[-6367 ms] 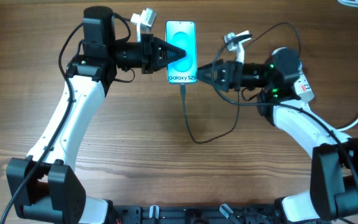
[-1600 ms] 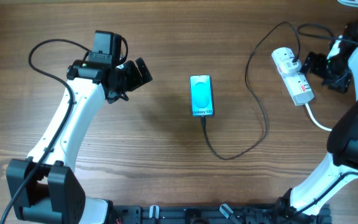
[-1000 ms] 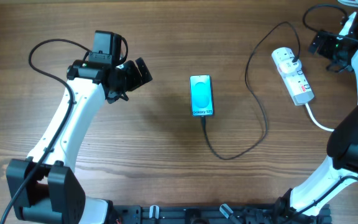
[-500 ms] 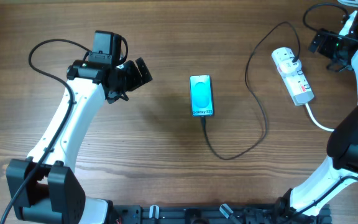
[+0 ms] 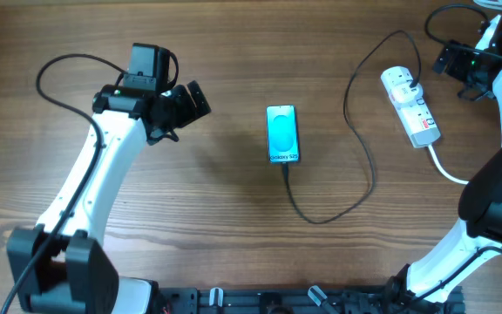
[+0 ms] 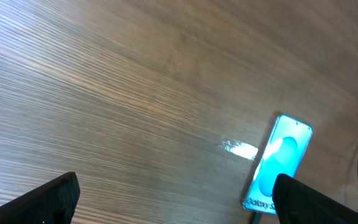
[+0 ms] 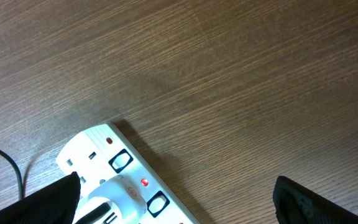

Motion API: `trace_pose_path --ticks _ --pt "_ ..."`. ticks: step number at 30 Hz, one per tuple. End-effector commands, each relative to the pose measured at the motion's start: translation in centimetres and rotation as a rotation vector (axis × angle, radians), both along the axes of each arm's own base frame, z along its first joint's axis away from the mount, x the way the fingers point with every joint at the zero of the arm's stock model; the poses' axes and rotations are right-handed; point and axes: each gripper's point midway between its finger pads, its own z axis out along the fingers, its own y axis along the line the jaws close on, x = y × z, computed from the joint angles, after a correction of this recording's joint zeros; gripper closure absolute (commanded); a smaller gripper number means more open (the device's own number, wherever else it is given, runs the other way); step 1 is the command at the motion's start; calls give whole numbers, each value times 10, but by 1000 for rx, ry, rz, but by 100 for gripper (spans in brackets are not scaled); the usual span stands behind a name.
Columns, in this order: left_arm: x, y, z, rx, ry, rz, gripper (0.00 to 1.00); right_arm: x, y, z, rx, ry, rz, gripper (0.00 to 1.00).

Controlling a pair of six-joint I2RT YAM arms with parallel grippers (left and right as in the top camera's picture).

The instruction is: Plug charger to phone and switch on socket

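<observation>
Left gripper (image 5: pixel 192 103) is wide open and empty, well left of the phone (image 5: pixel 283 134). The charger (image 5: pixel 348 96) loops from phone to socket (image 5: pixel 410 106). Left wrist: nothing between the fingers (image 6: pixel 48 199). Right wrist: right gripper (image 7: pixel 178 190) is wide too, beside the socket's end, touching nothing.

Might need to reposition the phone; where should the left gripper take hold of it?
Across the phone's long side edges, on its far half, coming straight down. It lies flat, screen up, with the charger plugged into its near short end, so an end-on grip would likely foul the plug. The left gripper is open.
</observation>
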Motion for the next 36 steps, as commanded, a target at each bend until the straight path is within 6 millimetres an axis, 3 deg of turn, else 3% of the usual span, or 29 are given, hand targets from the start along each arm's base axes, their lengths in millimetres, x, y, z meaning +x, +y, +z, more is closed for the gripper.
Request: trace_pose_path --ticks 1,4,6,8,10,13,15,20,25,31,36 --pt "-5 27 59 101 -187 68 0 5 4 11 -9 -27 28 0" --pt "-38 40 139 109 -429 81 0 5 4 11 -8 -27 28 0" --pt "-69 47 160 137 -529 35 0 5 4 11 -8 -27 29 0" --pt "-96 54 155 140 -540 43 0 5 4 11 -9 -27 28 0" --pt "-118 57 135 146 -502 39 0 5 4 11 -8 -27 28 0" --pt "-133 63 97 119 -498 92 0 5 4 11 -9 -27 29 0" --pt "-129 66 86 73 -605 151 0 5 4 11 -8 -27 28 0" --pt "-117 65 104 -5 -961 182 0 5 4 11 -9 -27 28 0" --pt "-136 64 123 -58 -1176 178 0 5 4 11 -9 -27 28 0" --pt "-160 63 151 -94 -1314 167 0 5 4 11 -8 -27 29 0" --pt "-155 61 141 -99 -1311 157 0 5 4 11 -9 -27 28 0"
